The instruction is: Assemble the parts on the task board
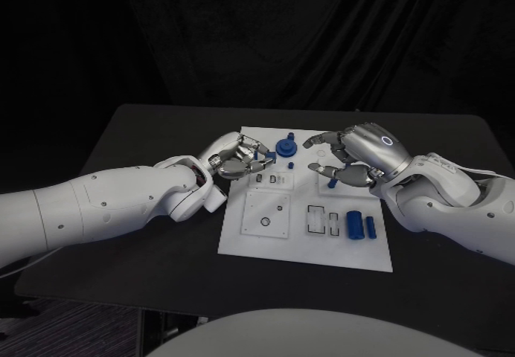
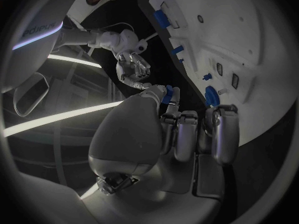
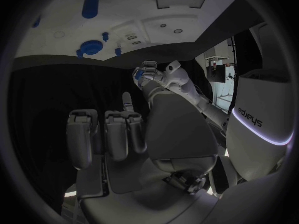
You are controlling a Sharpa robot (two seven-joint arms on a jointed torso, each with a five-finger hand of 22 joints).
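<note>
Left hand [image 1: 233, 160] pinches a small blue part [image 2: 166, 92] at the task board [image 1: 306, 249]'s left edge; rigid, light, likely slick, so grip its sides. Right hand [image 1: 354, 158] hovers above the board, fingers curled, apparently holding nothing.

arms: smooth white rounded shells, small dark screws dotted along | left hand [image 1: 234, 160]: silver metal, segmented fingers, dark gaps between links | right hand [image 1: 354, 156]: silver, glowing ring mark on back, toward 1 o'clock | forearm shell: grey lettering beside a lit violet-white strip
</note>
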